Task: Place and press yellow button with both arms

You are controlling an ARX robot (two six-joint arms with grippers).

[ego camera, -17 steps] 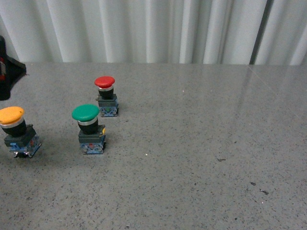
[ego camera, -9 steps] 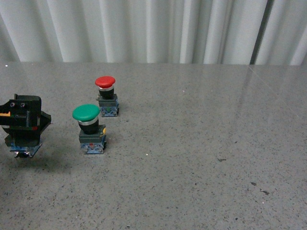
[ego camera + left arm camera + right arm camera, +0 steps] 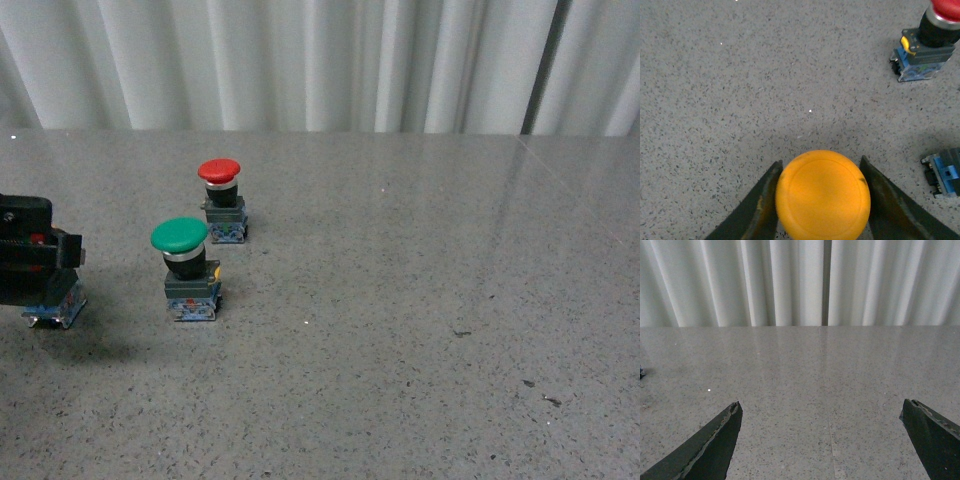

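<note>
The yellow button (image 3: pixel 822 195) fills the lower middle of the left wrist view, seen from above, its round yellow cap held between the two black fingers. My left gripper (image 3: pixel 821 200) is shut on it. In the front view the left gripper (image 3: pixel 35 262) sits at the far left over the button and hides the cap; only the blue-grey base (image 3: pixel 55 305) shows, resting on the table. My right gripper (image 3: pixel 822 440) is open and empty above bare table; it is out of the front view.
A green-capped button (image 3: pixel 185 265) stands just right of the left gripper. A red-capped button (image 3: pixel 222 200) stands behind it and also shows in the left wrist view (image 3: pixel 932 42). The grey speckled table (image 3: pixel 420 300) runs to a white pleated curtain (image 3: pixel 320 60).
The left gripper came in from the far left, dropped over the yellow button and closed on its cap, which is now hidden in the front view. The other buttons have not moved.
</note>
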